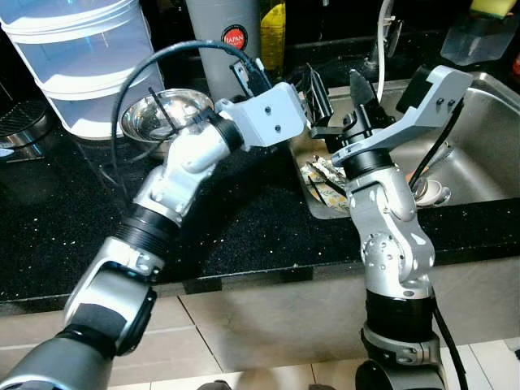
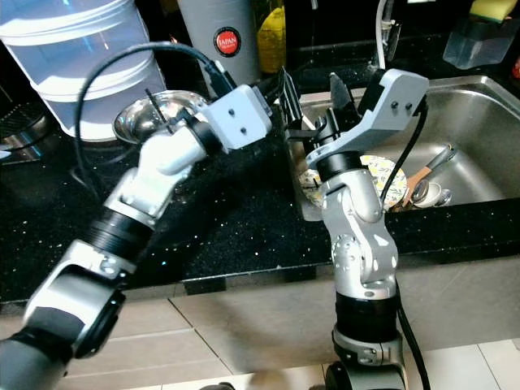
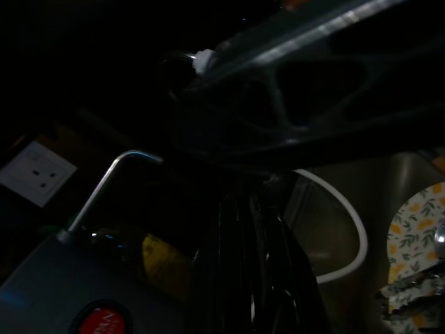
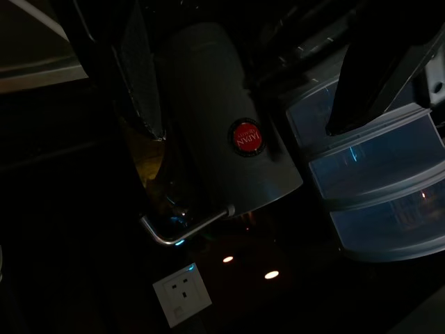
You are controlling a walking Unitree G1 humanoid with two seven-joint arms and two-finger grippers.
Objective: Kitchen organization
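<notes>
Counter (image 1: pixel 244 219): black, speckled, nearest the robot; both arms reach across it toward the sink's left edge.
Sink (image 1: pixel 487 154): steel, on the right; it holds a floral plate (image 2: pixel 388 180), a spoon (image 2: pixel 435 162) and a small white cup (image 2: pixel 432 193), all near its front wall.
Left gripper (image 1: pixel 318 101): above the sink's left rim, just beside the right one; I cannot tell whether its fingers are spread or pressed together.
Right gripper (image 1: pixel 357 110): above the sink's left end, over the plate; fingers spread, pinching nothing.
Bowl (image 2: pixel 154 114): steel, on the counter left of the sink, behind the left arm; contents hidden.
Tubs (image 1: pixel 81 57): stacked translucent plastic, far left; contents unclear.
Flask (image 2: pixel 219 41): grey, red round label, far centre, behind the bowl.
Yellow bottle (image 1: pixel 274 32): just right of the flask.
Left wrist view: dark; plate's edge, flask top and a white hose (image 3: pixel 348 223).
Right wrist view: flask, tubs, and a wall socket (image 4: pixel 182 295).
</notes>
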